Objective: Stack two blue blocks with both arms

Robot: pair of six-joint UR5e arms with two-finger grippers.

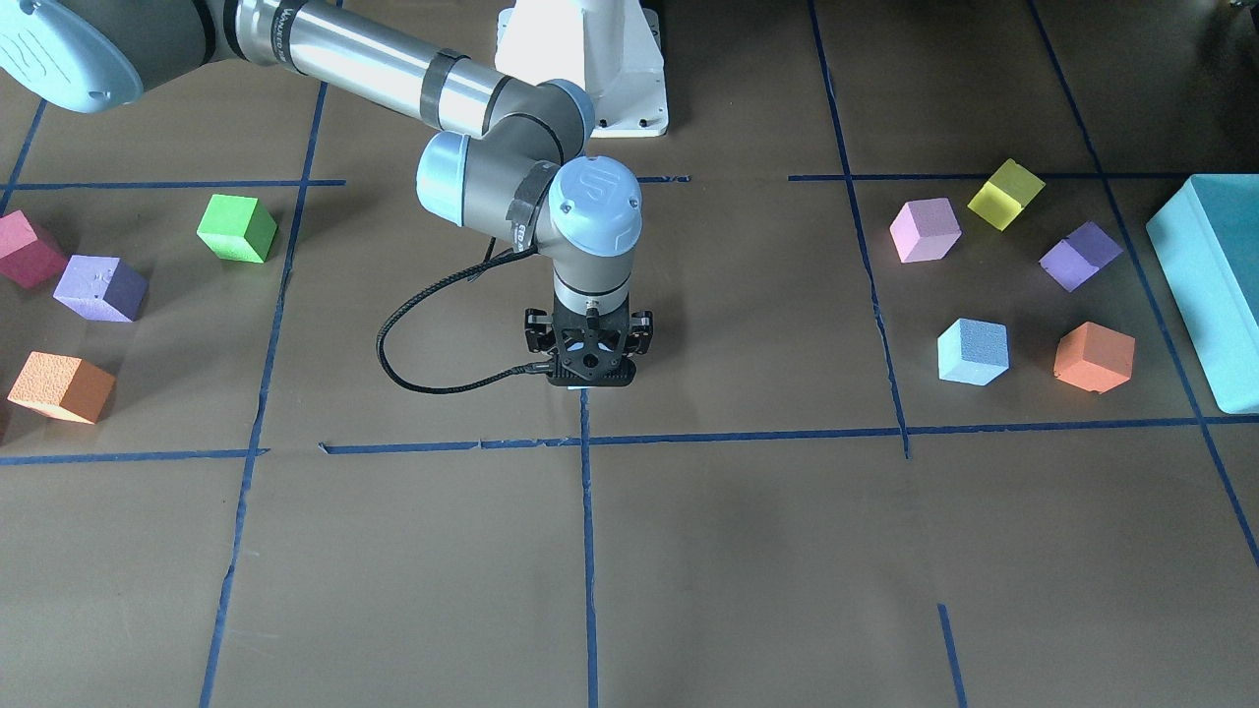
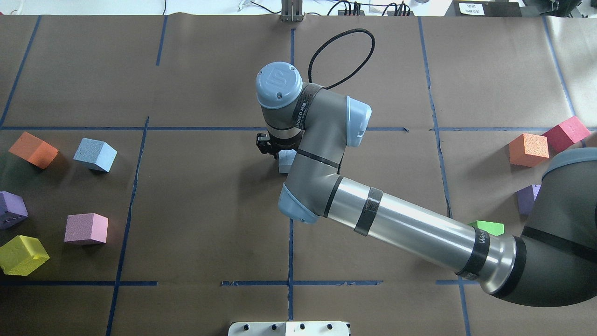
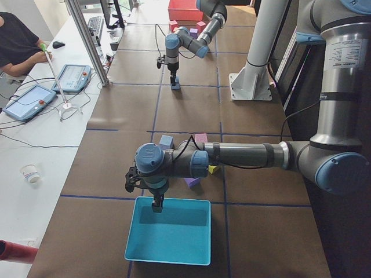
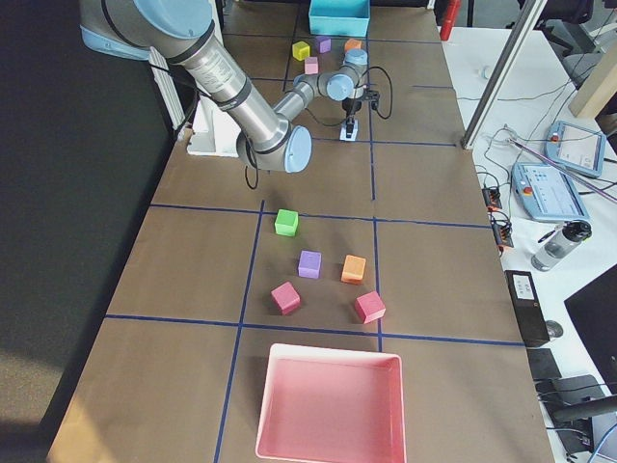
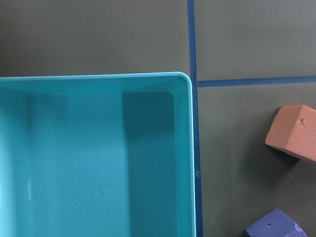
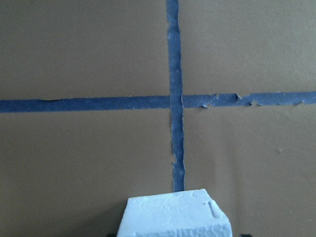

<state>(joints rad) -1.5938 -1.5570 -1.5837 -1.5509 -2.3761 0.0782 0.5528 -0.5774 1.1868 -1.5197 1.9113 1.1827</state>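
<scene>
One blue block (image 6: 175, 215) sits between the jaws of my right gripper (image 2: 276, 155), on the table beside the crossing of blue tape lines at the table's middle. It also shows in the overhead view (image 2: 285, 162). The second blue block (image 1: 973, 351) lies alone on the table on my left side, seen in the overhead view (image 2: 95, 155) too. My left gripper (image 3: 156, 206) hangs over the teal box (image 3: 168, 231). I cannot tell whether it is open or shut. Its wrist view shows the box's corner (image 5: 185, 148), an orange and a purple cube, and no fingers.
Around the free blue block lie orange (image 1: 1094, 357), purple (image 1: 1080, 256), pink (image 1: 925, 229) and yellow (image 1: 1005, 194) cubes. On my right side are green (image 1: 236, 228), purple (image 1: 100, 288), orange (image 1: 61, 386) and red (image 1: 28, 249) cubes, and a red tray (image 4: 328, 405).
</scene>
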